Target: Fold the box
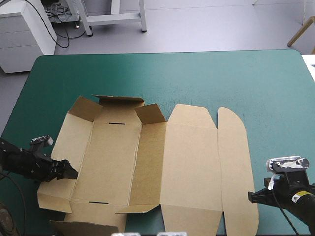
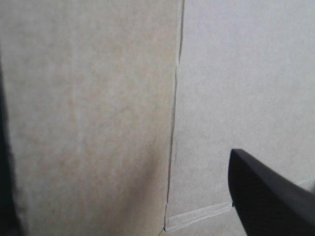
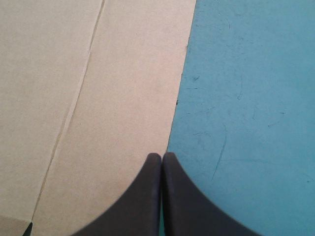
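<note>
1. The brown box (image 1: 162, 167) is seen lying on the teal-green counter (image 1: 206, 78), toward its near edge. The lid half is flat, while the left wall (image 1: 71, 142) and the far flaps (image 1: 118, 101) are partly raised.
2. The left pincer (image 1: 74, 173) is held spread wide at the left wall, with nothing clamped. In its wrist view one black finger (image 2: 268, 196) is seen to one side, and board fills the gap. If it were closed away from the crease (image 2: 173, 123), the wall could be bent in the wrong place or let drop back flat.
3. The right pincer (image 3: 161, 156) is pressed together into one point, with nothing held, well above the outer edge of the lid flap (image 1: 236, 162). A push from there could be expected to pass over the flat sheet rather than lift the flap.
4. Should the sheet be shifted, the half-raised walls may be knocked against the left pincer and collapsed.
</note>
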